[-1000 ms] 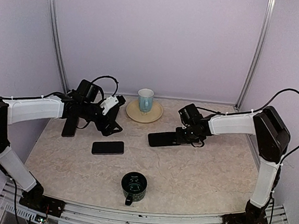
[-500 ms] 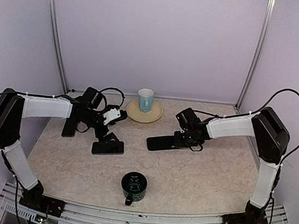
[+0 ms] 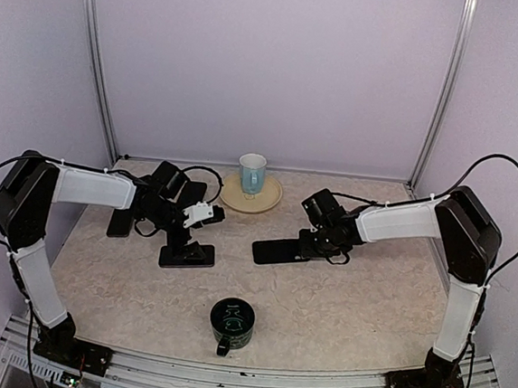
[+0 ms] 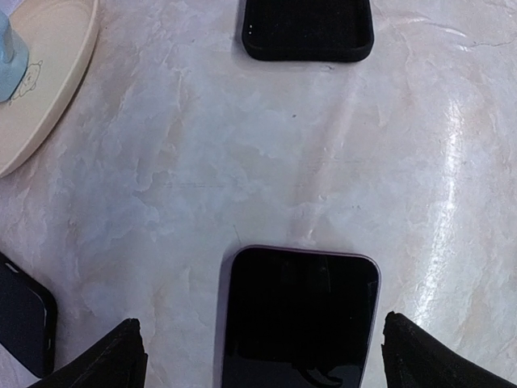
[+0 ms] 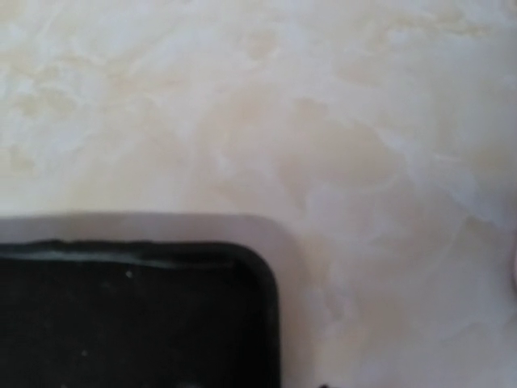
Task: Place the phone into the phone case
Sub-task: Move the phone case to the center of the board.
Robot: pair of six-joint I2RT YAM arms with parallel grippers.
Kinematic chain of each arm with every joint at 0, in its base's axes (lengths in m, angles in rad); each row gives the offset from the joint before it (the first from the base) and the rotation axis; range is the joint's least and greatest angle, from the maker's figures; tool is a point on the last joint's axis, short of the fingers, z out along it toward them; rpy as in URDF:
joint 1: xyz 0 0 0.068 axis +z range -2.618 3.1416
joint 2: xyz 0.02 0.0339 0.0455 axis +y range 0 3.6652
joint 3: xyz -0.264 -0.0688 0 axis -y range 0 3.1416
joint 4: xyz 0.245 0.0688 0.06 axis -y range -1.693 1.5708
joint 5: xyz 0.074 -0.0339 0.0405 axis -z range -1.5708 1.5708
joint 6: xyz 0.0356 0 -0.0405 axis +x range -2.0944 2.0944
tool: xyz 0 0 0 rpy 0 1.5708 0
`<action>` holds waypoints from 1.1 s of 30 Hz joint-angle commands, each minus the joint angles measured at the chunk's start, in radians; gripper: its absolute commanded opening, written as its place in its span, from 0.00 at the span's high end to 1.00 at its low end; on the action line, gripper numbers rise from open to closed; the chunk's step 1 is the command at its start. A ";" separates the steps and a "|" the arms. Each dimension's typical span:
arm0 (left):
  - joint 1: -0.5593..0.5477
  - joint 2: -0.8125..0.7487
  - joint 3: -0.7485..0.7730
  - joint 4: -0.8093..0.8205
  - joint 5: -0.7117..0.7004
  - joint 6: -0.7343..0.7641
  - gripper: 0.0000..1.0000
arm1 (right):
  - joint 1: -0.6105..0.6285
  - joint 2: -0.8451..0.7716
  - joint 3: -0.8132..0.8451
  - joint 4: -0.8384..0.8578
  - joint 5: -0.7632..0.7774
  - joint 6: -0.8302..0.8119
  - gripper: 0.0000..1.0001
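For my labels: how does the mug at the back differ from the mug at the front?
The back mug is pale blue; the front mug is dark. The back mug stands on a beige plate; the front mug stands directly on the table. Both are upright with one handle.

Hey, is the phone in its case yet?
Out. The phone lies bare on the table, apart from the black phone case.
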 commanded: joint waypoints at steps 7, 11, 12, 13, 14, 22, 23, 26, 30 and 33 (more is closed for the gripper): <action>-0.015 0.059 0.021 -0.047 0.015 0.069 0.01 | 0.010 -0.059 -0.010 0.034 -0.040 -0.024 0.64; -0.018 0.077 0.021 -0.061 0.012 0.082 0.01 | 0.009 -0.075 -0.015 0.039 -0.045 -0.029 0.62; -0.020 0.082 0.020 -0.061 0.005 0.085 0.01 | 0.009 -0.080 -0.017 0.039 -0.047 -0.030 0.62; -0.023 0.085 0.018 -0.060 -0.001 0.087 0.01 | 0.010 -0.086 -0.019 0.041 -0.052 -0.032 0.61; -0.026 0.088 0.017 -0.057 -0.008 0.088 0.01 | 0.009 -0.092 -0.022 0.044 -0.055 -0.034 0.60; -0.036 0.140 0.041 -0.056 -0.040 0.077 0.01 | 0.010 -0.123 -0.026 0.059 -0.073 -0.047 0.58; -0.037 0.148 0.044 -0.059 -0.041 0.076 0.02 | 0.009 -0.126 -0.025 0.058 -0.074 -0.049 0.58; -0.038 0.166 0.055 -0.064 -0.034 0.074 0.04 | 0.009 -0.137 -0.028 0.058 -0.068 -0.054 0.58; -0.037 0.186 0.068 -0.083 -0.016 0.073 0.11 | 0.009 -0.145 -0.028 0.057 -0.066 -0.062 0.58; -0.034 0.196 0.078 -0.104 -0.004 0.070 0.15 | 0.009 -0.149 -0.025 0.052 -0.067 -0.064 0.58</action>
